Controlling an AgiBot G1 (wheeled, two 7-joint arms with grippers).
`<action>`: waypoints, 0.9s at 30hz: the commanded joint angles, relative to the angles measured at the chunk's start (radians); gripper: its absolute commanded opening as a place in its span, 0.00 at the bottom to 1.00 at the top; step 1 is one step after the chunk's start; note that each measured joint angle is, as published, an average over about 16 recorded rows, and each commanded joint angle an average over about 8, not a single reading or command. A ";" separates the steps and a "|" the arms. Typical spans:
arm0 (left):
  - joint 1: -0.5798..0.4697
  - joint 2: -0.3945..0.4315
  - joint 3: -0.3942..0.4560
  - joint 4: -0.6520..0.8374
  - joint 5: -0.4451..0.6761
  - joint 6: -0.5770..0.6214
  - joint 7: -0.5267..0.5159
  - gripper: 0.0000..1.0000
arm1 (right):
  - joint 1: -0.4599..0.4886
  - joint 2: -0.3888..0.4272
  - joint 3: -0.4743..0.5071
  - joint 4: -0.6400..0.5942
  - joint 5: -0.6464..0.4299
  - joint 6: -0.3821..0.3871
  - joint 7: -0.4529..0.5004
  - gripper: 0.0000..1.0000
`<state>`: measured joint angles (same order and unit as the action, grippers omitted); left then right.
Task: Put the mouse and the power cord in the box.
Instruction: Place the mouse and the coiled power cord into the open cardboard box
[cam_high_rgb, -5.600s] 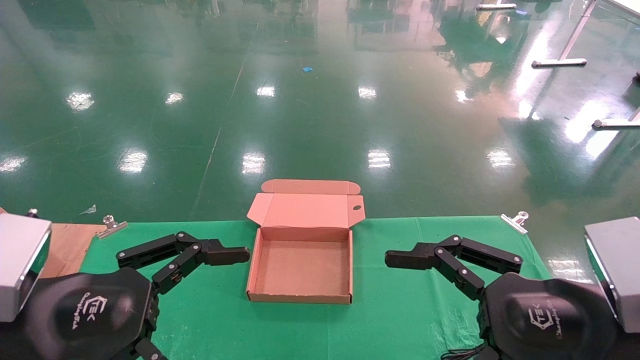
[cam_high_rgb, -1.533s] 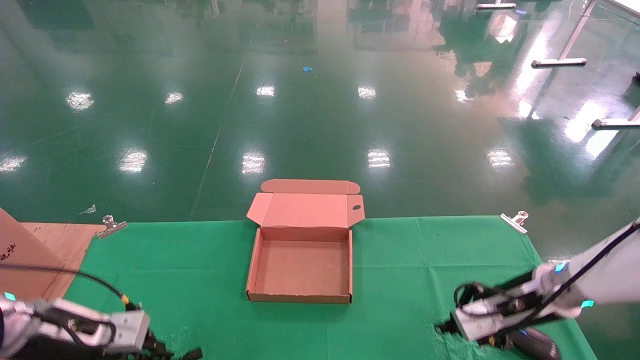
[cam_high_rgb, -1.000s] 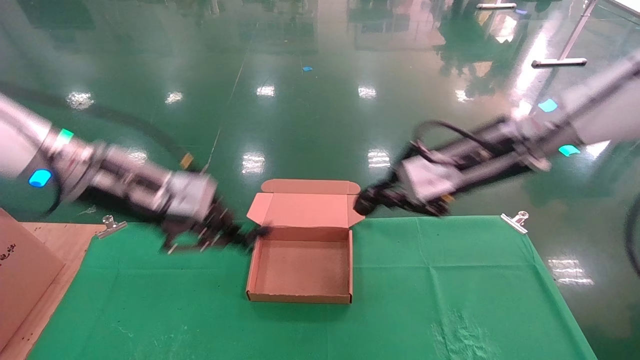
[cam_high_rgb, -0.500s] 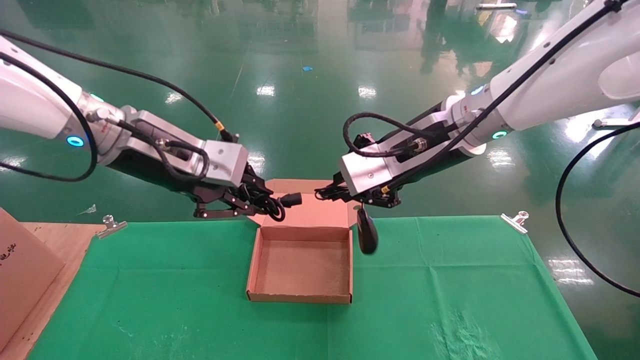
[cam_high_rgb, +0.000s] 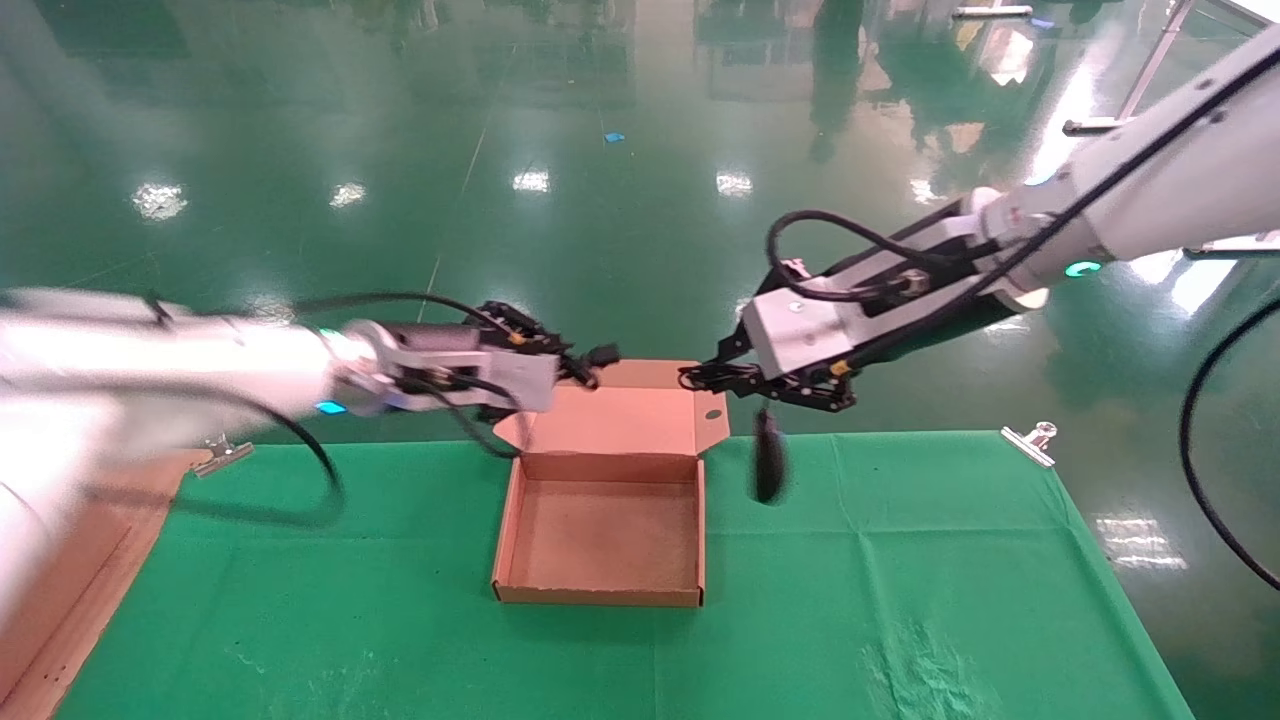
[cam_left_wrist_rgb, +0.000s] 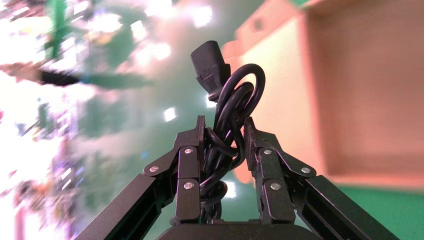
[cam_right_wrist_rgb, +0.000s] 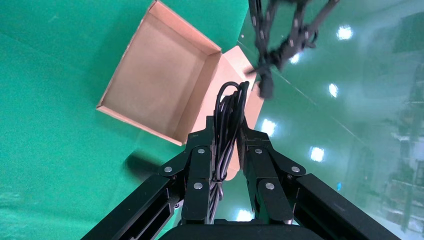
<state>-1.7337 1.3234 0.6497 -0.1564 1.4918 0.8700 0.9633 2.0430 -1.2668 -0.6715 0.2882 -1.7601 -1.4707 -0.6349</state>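
Note:
The open brown box (cam_high_rgb: 600, 596) lies mid-table with its lid (cam_high_rgb: 615, 420) folded back. My left gripper (cam_high_rgb: 578, 364) hovers over the lid's far left corner, shut on the coiled power cord (cam_left_wrist_rgb: 231, 107), whose plug (cam_left_wrist_rgb: 210, 65) sticks out ahead. Above the lid's right corner my right gripper (cam_high_rgb: 700, 378) is shut on the mouse's bundled thin cable (cam_right_wrist_rgb: 227, 115). The black mouse (cam_high_rgb: 768, 468) dangles below it, over the cloth just right of the box (cam_right_wrist_rgb: 160, 85). In the right wrist view the left gripper (cam_right_wrist_rgb: 280, 37) shows beyond the lid.
A green cloth (cam_high_rgb: 900, 600) covers the table. Metal clips hold it at the far left (cam_high_rgb: 222, 452) and far right (cam_high_rgb: 1035, 440) corners. Brown board (cam_high_rgb: 60, 610) lies past the cloth's left edge. Shiny green floor stretches beyond the table.
The left gripper has moved right with the power cord, from the box's back left corner to over the lid. The right gripper has shifted right, and the hanging mouse swung with it.

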 joint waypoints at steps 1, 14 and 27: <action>0.069 0.020 -0.039 -0.020 -0.050 -0.115 0.047 0.00 | -0.002 0.013 0.004 -0.001 0.007 -0.010 -0.007 0.00; 0.237 0.046 0.056 -0.102 -0.093 -0.122 -0.099 0.18 | -0.069 0.048 0.001 -0.020 0.006 -0.005 -0.044 0.00; 0.242 0.042 0.165 -0.144 -0.147 -0.141 -0.155 1.00 | -0.086 0.027 0.000 -0.079 0.006 0.013 -0.076 0.00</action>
<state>-1.4923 1.3650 0.8135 -0.2992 1.3446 0.7297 0.8099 1.9569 -1.2404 -0.6717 0.2107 -1.7544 -1.4591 -0.7095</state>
